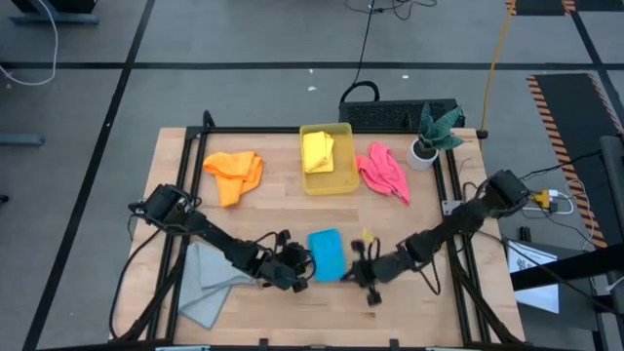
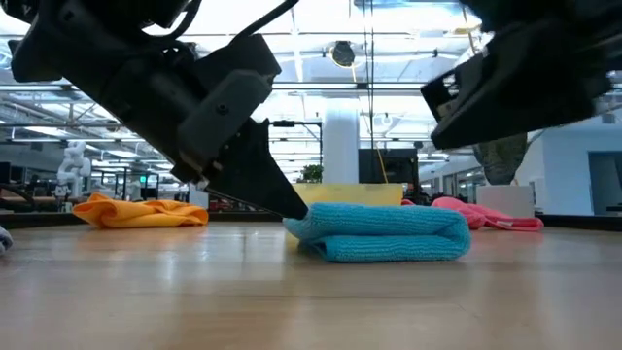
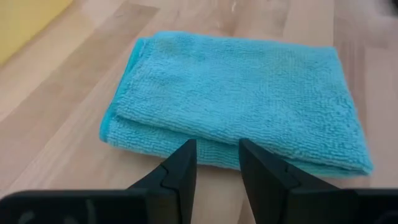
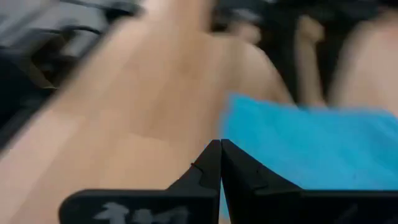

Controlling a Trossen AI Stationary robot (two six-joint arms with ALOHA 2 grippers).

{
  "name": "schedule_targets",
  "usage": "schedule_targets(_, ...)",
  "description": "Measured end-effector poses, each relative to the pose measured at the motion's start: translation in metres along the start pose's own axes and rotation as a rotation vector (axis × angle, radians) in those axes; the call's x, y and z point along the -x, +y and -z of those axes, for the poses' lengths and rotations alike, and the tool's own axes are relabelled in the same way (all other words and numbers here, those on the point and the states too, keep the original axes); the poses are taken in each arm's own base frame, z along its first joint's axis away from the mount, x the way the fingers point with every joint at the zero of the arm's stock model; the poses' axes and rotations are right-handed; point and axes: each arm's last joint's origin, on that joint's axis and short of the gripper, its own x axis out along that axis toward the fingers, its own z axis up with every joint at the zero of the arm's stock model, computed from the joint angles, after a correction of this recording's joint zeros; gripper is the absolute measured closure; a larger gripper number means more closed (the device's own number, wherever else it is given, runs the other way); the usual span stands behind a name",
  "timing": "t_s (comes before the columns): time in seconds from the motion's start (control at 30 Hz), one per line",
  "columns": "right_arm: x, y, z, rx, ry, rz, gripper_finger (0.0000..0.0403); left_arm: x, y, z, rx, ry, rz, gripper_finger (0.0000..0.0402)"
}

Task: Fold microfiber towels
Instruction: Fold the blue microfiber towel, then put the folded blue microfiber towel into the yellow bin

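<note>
1. The wooden table (image 1: 263, 210) carries the blue towel (image 1: 326, 254) folded near its front middle; judging by that, squaring its layered edges is the step in hand.
2. The left gripper (image 3: 217, 163), fingers parted and empty, sits at the towel's 9 o'clock, tips touching its edge.
3. The right gripper (image 4: 221, 163), pressed together and empty, moves at 3 o'clock.

Colours on your table

Just ahead of your left gripper's (image 3: 217, 163) black jaws lies the bright blue towel (image 1: 326, 253); beyond it sit the orange towel (image 1: 235, 174), the pink towel (image 1: 384, 171) and the yellow towel (image 1: 319, 150) in a translucent yellow bin (image 1: 331, 184). The light grey towel (image 1: 207, 288) lies under your left arm on pale wood table (image 1: 278, 210).
</note>
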Motion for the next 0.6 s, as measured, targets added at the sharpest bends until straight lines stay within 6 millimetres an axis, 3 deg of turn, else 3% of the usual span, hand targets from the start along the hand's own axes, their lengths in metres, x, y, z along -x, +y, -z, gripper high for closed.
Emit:
schedule_targets(0.13, -0.016, 0.018, 0.009, 0.159, -0.088, -0.043, 0.0383, 0.0, 0.0, 0.0, -0.002, 0.004, -0.002, 0.028)
schedule_targets(0.27, -0.028, 0.02, 0.016, 0.222, -0.074, -0.004, 0.0337, 0.001, 0.0, 0.002, -0.012, 0.007, -0.014, 0.028)
schedule_targets(0.4, -0.039, 0.023, 0.006, 0.272, -0.044, 0.046, 0.0279, 0.006, 0.004, 0.005, -0.026, 0.033, -0.083, 0.028)
schedule_targets(0.6, -0.054, 0.025, -0.005, 0.374, 0.163, 0.196, 0.0217, 0.033, 0.006, 0.006, 0.009, 0.064, -0.178, 0.028)
